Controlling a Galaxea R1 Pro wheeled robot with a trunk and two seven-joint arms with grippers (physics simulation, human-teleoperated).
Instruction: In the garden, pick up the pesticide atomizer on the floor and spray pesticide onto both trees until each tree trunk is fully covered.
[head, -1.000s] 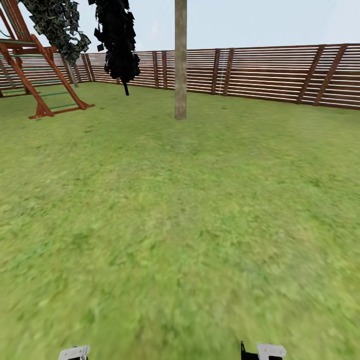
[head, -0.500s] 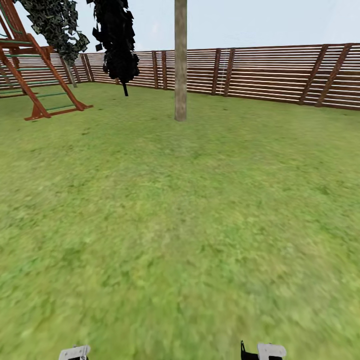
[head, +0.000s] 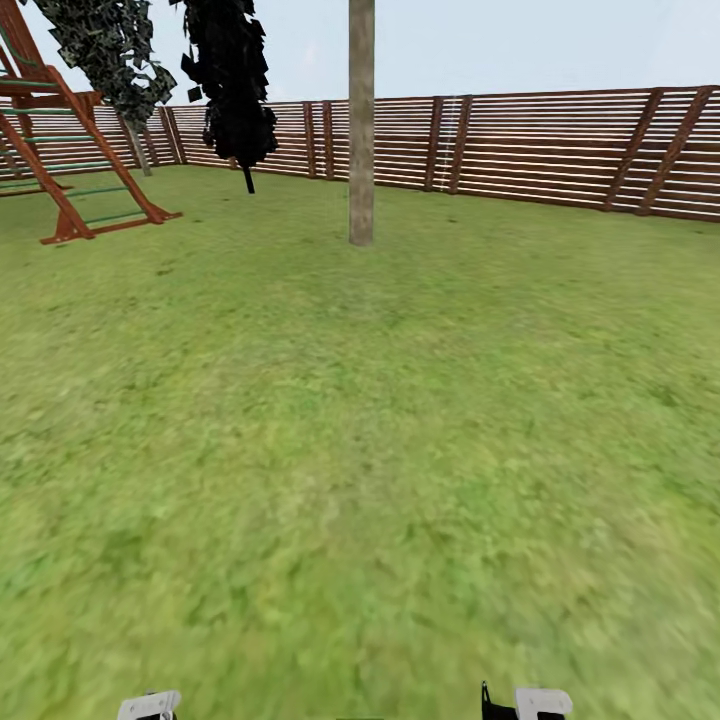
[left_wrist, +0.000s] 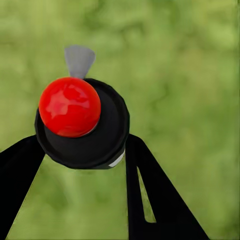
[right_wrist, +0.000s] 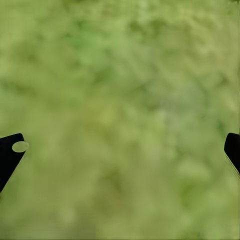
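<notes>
Between left gripper (left_wrist: 82, 150) fingers: pesticide atomizer (left_wrist: 80, 122), red cap, clamped. Pickup done. Right gripper (right_wrist: 120, 150) fingers wide apart, nothing held. Tree trunk (head: 361, 120) far ahead across grass (head: 400, 450), unsprayed as far as visible. Spraying both trees outstanding.

Just a big green grass floor (head: 400, 450), with a smooth beige-grey tree trunk (head: 361, 130) and a reddish-brown wooden ladder frame (head: 70, 160) standing on it.

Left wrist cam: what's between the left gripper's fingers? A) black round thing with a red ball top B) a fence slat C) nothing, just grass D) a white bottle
A: the atomizer, black and round with a red ball on top, sits between the left gripper fingers over grass.
</notes>
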